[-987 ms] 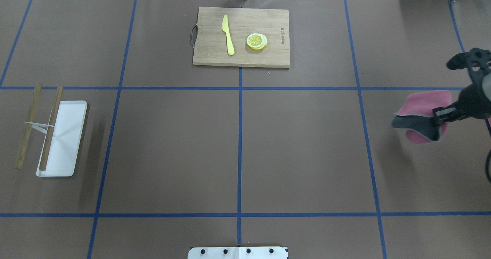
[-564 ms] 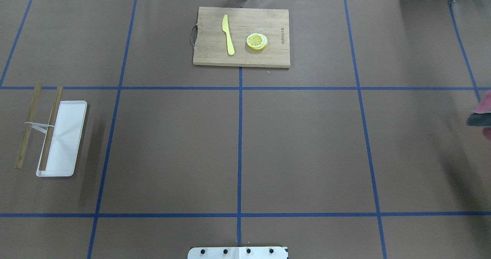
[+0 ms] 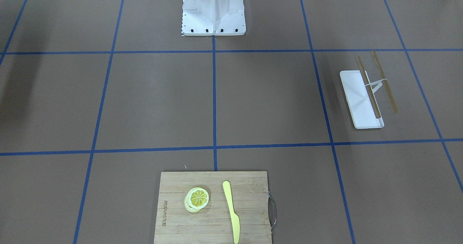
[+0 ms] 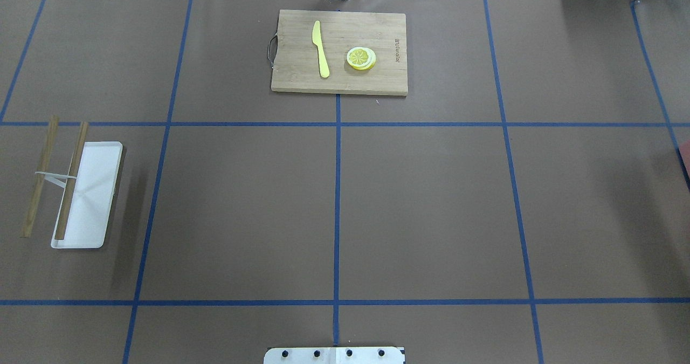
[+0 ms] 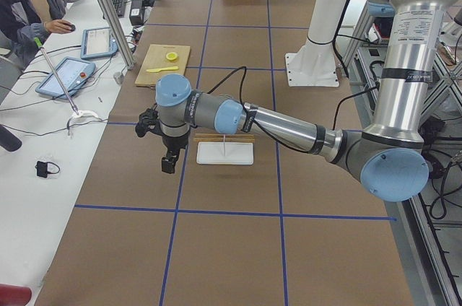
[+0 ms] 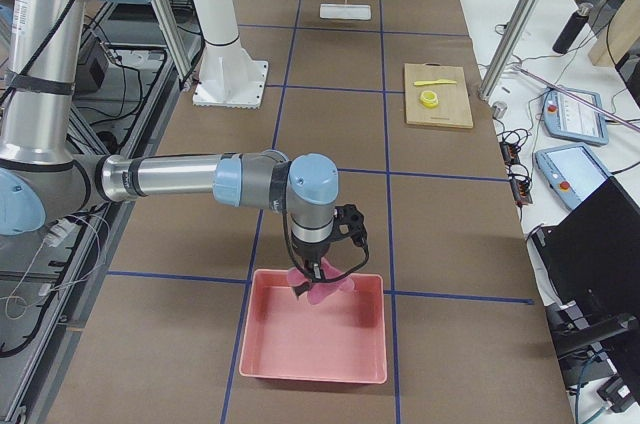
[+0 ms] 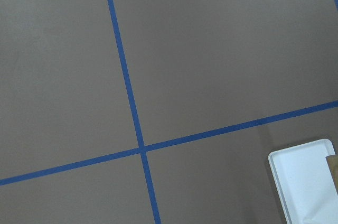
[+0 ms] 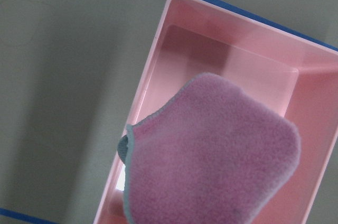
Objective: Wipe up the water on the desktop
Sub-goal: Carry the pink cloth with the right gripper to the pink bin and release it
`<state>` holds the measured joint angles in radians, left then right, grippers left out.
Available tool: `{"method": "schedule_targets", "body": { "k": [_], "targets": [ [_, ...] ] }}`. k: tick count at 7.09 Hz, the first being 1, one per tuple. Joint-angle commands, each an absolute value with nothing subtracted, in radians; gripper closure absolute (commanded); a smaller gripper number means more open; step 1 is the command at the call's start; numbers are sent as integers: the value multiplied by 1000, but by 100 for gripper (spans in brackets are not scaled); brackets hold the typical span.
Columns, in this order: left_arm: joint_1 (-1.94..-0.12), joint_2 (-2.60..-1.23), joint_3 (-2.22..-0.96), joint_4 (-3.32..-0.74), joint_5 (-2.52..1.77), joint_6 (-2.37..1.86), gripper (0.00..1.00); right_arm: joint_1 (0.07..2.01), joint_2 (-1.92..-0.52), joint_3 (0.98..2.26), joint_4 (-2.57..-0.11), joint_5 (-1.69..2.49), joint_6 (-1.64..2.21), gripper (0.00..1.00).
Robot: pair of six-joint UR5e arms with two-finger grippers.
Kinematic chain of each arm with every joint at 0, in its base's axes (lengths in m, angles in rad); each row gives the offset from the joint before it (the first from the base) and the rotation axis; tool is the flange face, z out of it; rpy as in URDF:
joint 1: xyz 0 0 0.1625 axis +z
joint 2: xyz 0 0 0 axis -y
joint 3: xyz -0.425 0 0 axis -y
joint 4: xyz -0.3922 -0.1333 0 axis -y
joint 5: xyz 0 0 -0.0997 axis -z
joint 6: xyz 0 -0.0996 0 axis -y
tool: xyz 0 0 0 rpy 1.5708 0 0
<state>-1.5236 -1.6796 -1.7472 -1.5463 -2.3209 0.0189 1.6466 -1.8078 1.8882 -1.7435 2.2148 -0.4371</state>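
The brown desktop (image 4: 431, 207) with blue tape lines shows no visible water in any view. My right gripper (image 6: 314, 284) hangs over a pink bin (image 6: 300, 359) at the table's right end, with a pink cloth (image 6: 322, 291) at its tip. In the right wrist view the cloth (image 8: 211, 150) hangs above the bin (image 8: 158, 76); the fingers are shut on the cloth. My left gripper (image 5: 167, 166) hovers above the desktop beside the white tray (image 5: 225, 153); I cannot tell its state.
A bamboo cutting board (image 4: 339, 51) with a yellow knife (image 4: 320, 48) and lemon slices (image 4: 360, 58) lies at the far middle. A white tray (image 4: 89, 202) with two wooden sticks (image 4: 38, 175) lies at the left. The robot base (image 3: 213, 9) stands at the near edge.
My right arm has carried the pink cloth rightwards out of the overhead view. Only a sliver of pink stays at that view's right edge.
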Motion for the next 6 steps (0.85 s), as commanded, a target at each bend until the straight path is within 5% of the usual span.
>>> {"method": "schedule_targets", "body": {
  "k": [1,3,6],
  "targets": [
    [-1523,-1677,-1749,-1546,-2321,18,2,1677,-1806,1797,-1740,2210,-462,98],
    [-1523,-1675,-1750,-1546,-2321,18,2,1680,-1804,1750,-1738,2218,-463,1],
    [-1528,-1652,-1750,-1548,-2321,20,2,1684,-1754,1746,-1727,2218,-448,0]
  ]
}}
